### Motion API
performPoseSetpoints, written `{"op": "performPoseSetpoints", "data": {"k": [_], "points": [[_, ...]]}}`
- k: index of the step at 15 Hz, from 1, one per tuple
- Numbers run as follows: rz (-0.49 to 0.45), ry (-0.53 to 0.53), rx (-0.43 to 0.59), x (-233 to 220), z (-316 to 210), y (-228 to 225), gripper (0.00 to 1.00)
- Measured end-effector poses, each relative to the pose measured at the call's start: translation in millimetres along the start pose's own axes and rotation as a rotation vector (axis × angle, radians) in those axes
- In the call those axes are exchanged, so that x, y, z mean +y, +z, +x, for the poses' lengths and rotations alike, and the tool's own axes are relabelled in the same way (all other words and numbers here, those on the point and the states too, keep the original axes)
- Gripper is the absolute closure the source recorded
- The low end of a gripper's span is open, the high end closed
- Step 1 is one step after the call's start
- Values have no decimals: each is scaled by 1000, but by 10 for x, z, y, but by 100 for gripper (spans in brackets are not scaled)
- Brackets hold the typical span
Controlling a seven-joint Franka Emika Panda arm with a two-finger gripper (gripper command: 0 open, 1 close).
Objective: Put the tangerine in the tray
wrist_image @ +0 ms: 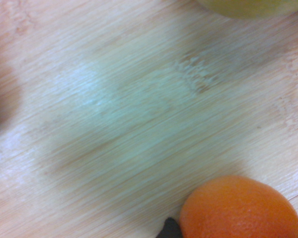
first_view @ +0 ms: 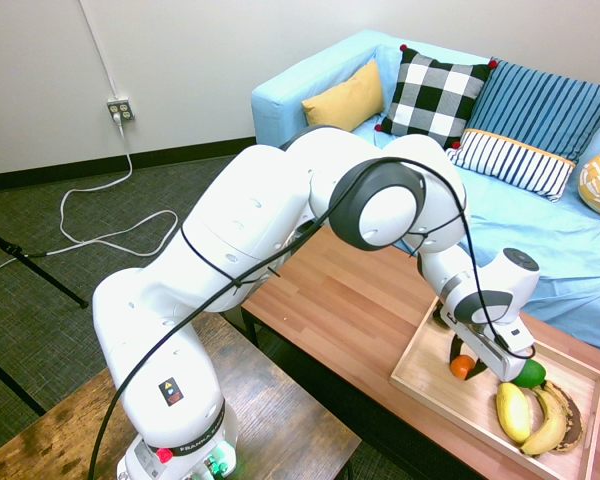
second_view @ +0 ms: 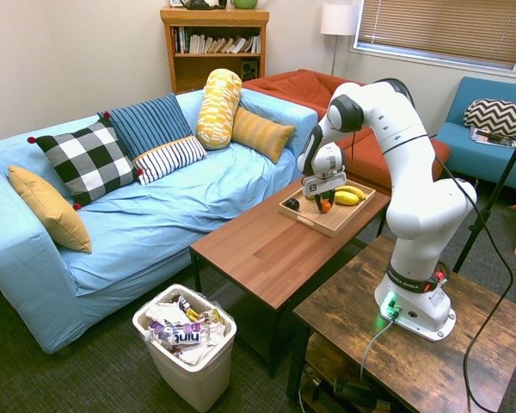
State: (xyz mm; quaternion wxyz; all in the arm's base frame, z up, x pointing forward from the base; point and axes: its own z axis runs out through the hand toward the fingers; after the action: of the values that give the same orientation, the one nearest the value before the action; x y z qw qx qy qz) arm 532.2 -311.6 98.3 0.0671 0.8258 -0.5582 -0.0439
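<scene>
Gripper closed on the tangerine, low over the tray, inside its rim. Likely failure: release while the round fruit is unsupported, causing a drop and roll; a sideways shift on opening could also nudge the neighbouring green fruit.

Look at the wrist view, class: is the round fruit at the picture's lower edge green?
No, the tangerine at that edge is bright orange.
</scene>
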Motion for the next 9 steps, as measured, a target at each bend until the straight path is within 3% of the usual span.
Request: {"op": "performPoseSetpoints", "data": {"k": [9], "points": [[8,-32,-3,32,29,-2,0]]}}
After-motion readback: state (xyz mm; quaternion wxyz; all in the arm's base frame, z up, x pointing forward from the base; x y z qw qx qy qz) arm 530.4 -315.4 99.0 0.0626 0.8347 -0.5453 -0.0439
